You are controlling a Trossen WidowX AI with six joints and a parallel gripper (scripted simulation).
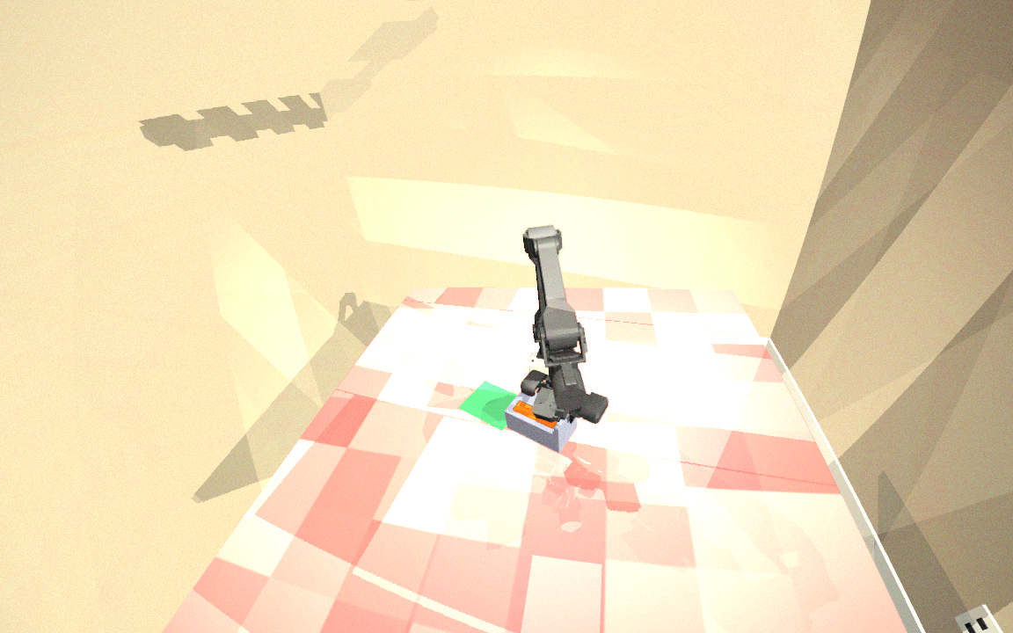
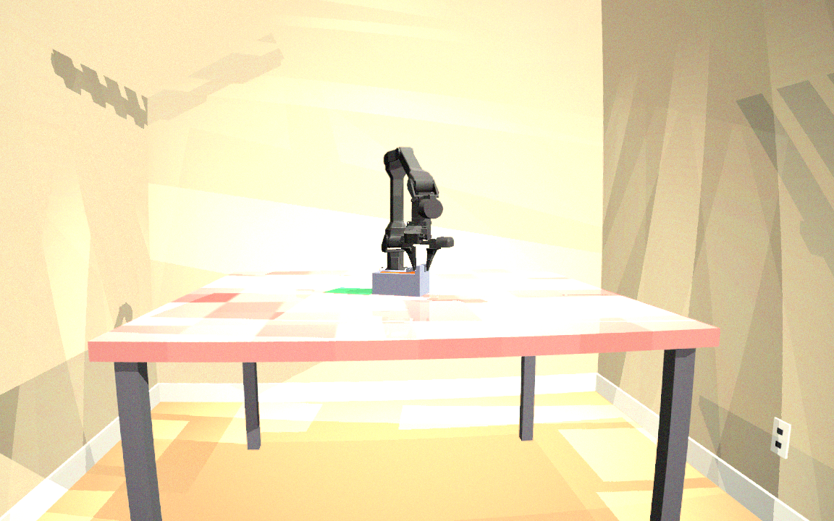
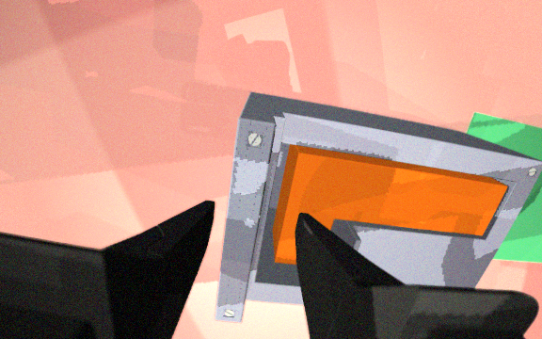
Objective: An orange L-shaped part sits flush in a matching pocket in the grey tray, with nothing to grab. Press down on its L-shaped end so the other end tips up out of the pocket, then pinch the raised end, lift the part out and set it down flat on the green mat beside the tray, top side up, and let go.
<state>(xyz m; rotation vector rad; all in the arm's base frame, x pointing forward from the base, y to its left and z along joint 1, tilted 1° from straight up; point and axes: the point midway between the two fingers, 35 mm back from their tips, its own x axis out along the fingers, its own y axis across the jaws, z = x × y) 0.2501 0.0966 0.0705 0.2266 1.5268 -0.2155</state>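
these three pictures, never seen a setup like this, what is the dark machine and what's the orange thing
The dark machine is a robot arm standing on a table. Two pictures look at it from outside, one from high up and one from the front; the third comes from a camera on its wrist. Its gripper is the two black fingers there, part open and holding nothing. Below them sits a grey tray with an orange L-shaped part lying in a matching pocket. One fingertip is at the part's wide end; the other lies outside the tray. Beside the tray lies a green mat.
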